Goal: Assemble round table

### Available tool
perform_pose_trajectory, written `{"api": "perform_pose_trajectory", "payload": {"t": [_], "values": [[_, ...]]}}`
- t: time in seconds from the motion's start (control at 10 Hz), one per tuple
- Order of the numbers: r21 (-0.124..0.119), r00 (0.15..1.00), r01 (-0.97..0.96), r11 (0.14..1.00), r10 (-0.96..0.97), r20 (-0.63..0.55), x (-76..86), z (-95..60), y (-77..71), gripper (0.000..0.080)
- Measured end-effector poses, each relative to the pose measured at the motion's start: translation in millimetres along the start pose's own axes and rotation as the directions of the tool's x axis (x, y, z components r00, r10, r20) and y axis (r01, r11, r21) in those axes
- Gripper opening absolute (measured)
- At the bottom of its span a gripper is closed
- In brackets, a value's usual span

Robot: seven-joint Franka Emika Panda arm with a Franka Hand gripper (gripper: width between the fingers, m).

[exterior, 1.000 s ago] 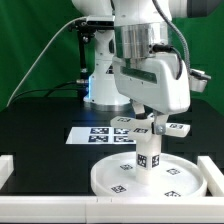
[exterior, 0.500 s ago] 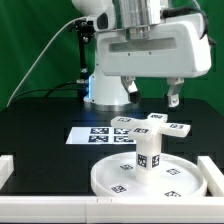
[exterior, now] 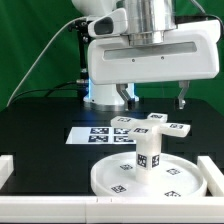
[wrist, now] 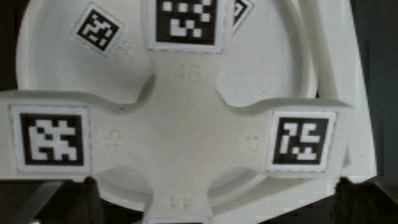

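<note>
The round table stands at the front middle of the exterior view. Its large white rimmed disc [exterior: 115, 178] lies flat, and the short cylindrical leg [exterior: 148, 152] stands upright at its centre. The cross-shaped foot piece [exterior: 150, 124] sits on top of the leg. My gripper [exterior: 154, 100] hangs above the foot piece, clear of it, with its jaws wide open and empty. The wrist view looks straight down on the tagged foot piece [wrist: 187, 100] with the disc [wrist: 311, 45] beneath it. One dark fingertip [wrist: 365, 205] shows at each side, apart from the foot.
The marker board [exterior: 85, 134] lies on the black table behind the disc. White raised borders run along the exterior view's left [exterior: 5, 172] and right [exterior: 214, 170]. The arm's base [exterior: 100, 88] stands at the back.
The gripper was down around the foot piece a second ago. It has let go, opened wide and risen above it. The table parts have stayed in place.
</note>
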State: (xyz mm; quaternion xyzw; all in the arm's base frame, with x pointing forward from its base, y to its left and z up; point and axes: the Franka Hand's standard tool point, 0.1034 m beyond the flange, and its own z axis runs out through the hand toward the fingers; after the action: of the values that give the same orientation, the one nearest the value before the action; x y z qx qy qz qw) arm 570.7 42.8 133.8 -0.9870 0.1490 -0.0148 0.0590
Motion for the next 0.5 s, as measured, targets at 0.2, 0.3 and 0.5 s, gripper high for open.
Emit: {"api": "perform_pose_trajectory", "payload": {"t": [0.2,0.3,0.5], "values": [[-0.038,0.929,0.369,0.929,-0.369,0.014,-0.5,7.3,5.0,0.0649],[-0.05,0.861,0.509,0.859,-0.509,0.018,0.7,9.7,5.8,0.0649],[-0.056,0.779,0.627,0.777,-0.627,0.023,1.4,12.7,7.2,0.0649]]}}
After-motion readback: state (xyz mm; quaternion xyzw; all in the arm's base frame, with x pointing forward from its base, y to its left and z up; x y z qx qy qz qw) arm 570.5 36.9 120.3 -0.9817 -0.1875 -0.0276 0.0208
